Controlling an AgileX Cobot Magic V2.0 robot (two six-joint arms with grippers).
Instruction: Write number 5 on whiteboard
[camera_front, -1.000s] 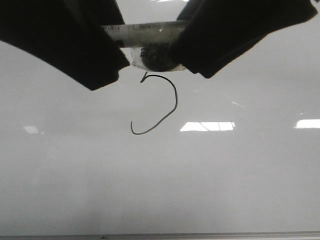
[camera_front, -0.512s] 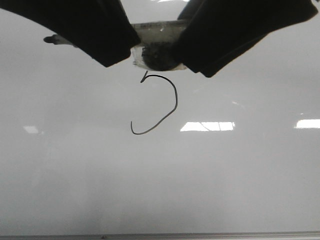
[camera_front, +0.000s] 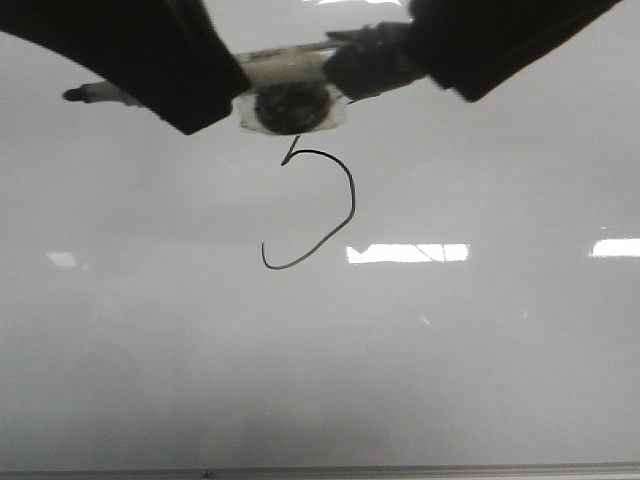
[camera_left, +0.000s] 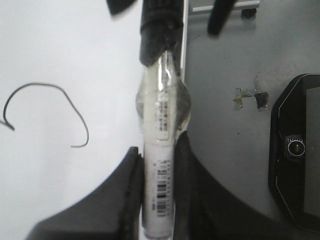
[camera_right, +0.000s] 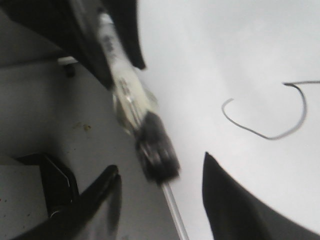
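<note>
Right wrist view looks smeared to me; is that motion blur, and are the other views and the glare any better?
Right wrist view: yes, the white black-capped marker is streaked by motion blur, though the thin black drawn stroke stays readable. Left wrist view: sharp, barcode legible on the marker in the left gripper. Front view: bright rectangular glare patches on the glossy pale whiteboard, none covering the stroke.

The whiteboard (camera_front: 450, 380) lies open below and beside the drawn hook (camera_front: 320, 210); above it, both end effectors and the marker (camera_front: 290, 70) crowd the way.
</note>
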